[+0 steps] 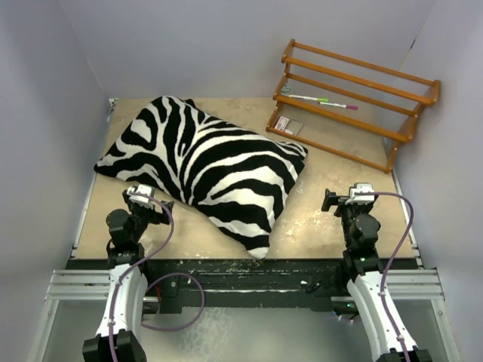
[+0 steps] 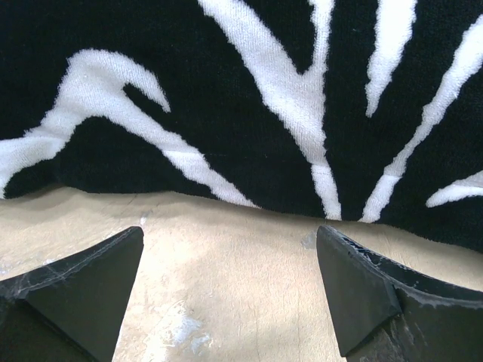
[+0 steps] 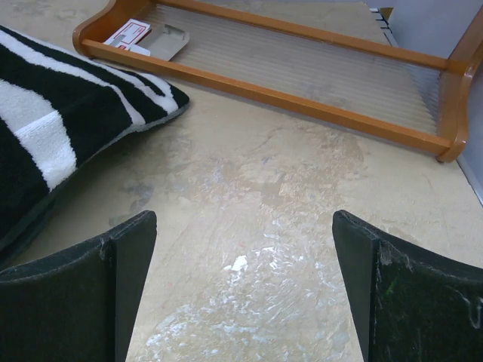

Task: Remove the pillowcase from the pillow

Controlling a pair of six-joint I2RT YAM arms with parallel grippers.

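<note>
The zebra-striped pillowcase (image 1: 207,162) lies plump across the left and middle of the table, fully covering the white pillow, which is hidden inside. My left gripper (image 1: 145,197) is open and empty, low at the near left edge of the pillowcase (image 2: 241,105), a short gap from the fabric. My right gripper (image 1: 353,197) is open and empty over bare table at the right, well apart from the pillowcase's right corner (image 3: 68,121).
A wooden rack (image 1: 351,102) stands at the back right with pens and a small card on it; its lowest shelf shows in the right wrist view (image 3: 287,68). Grey walls enclose the table on three sides. Bare tabletop (image 1: 324,219) lies between the pillowcase and my right gripper.
</note>
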